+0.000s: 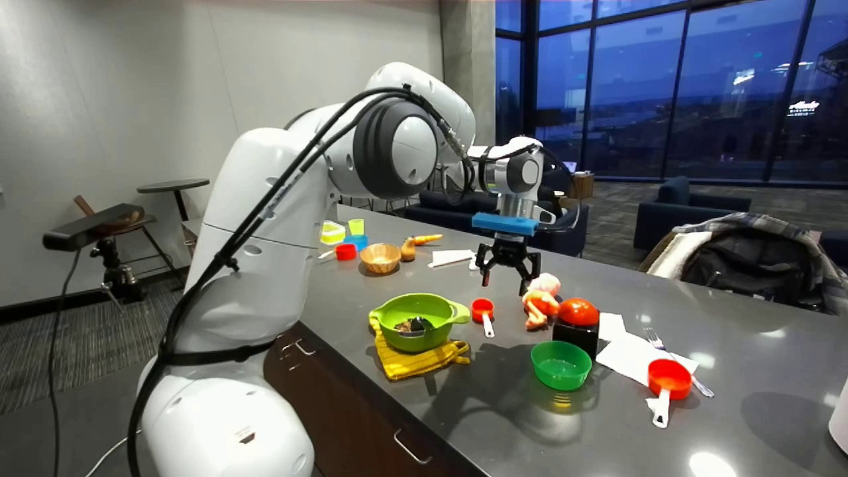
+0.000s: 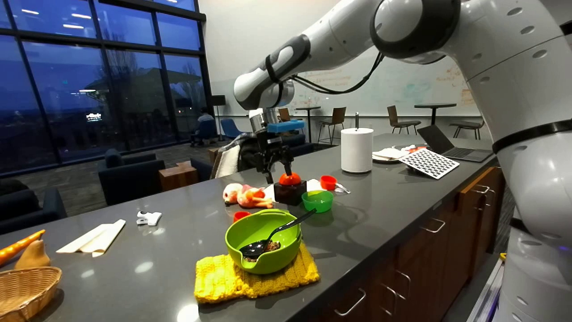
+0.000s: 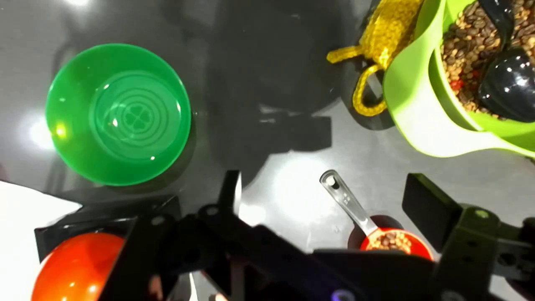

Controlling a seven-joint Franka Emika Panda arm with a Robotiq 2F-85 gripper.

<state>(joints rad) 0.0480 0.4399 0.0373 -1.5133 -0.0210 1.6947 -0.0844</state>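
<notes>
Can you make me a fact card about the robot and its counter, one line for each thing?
Tool: open, holding nothing, above the counter
Big bowl: light green, on a yellow cloth
Inside big bowl: beans, black spoon
Red cup near tool: beans inside
Small bowl: darker green, beside a black box
Top of box: round red thing

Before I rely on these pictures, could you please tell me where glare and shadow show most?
Wrist view: glare whitens the counter beside the red measuring cup, and a dark shadow lies between the green bowl and the lime bowl; both exterior views: bright reflections spot the glossy counter, and the windows look dim blue.
</notes>
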